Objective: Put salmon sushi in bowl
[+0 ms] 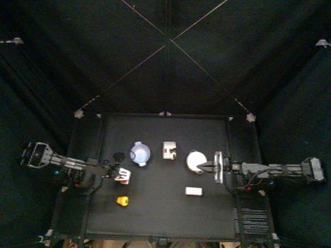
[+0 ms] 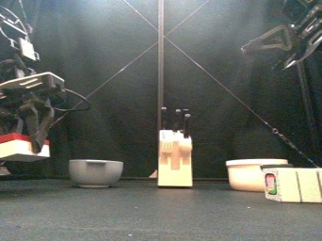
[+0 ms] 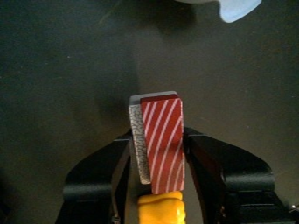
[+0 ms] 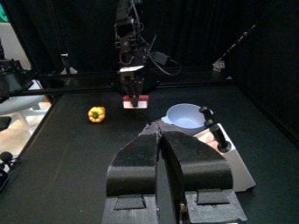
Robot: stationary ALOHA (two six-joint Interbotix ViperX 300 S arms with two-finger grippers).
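Red-and-white striped, the salmon sushi (image 3: 162, 140) sits clamped between the jaws of the left end effector (image 3: 160, 166), lifted clear of the black counter (image 1: 162, 208), as the front view shows at its left side (image 2: 22, 146). Seen from above, that end effector (image 1: 120, 174) hangs just beside the pale blue bowl (image 1: 139, 152), which lies a little farther back on the counter and is not yet under the sushi. A yellow pepper (image 1: 123, 201) lies near the counter's front, below the held piece. In the middle a knife block (image 2: 175, 158) stands upright, with a white bowl (image 2: 255, 173) and a small carton (image 2: 291, 184) toward the right; nothing stands between the sushi and the blue bowl. The right end effector (image 4: 170, 162) rests raised at the right side, its jaws pressed together and empty.
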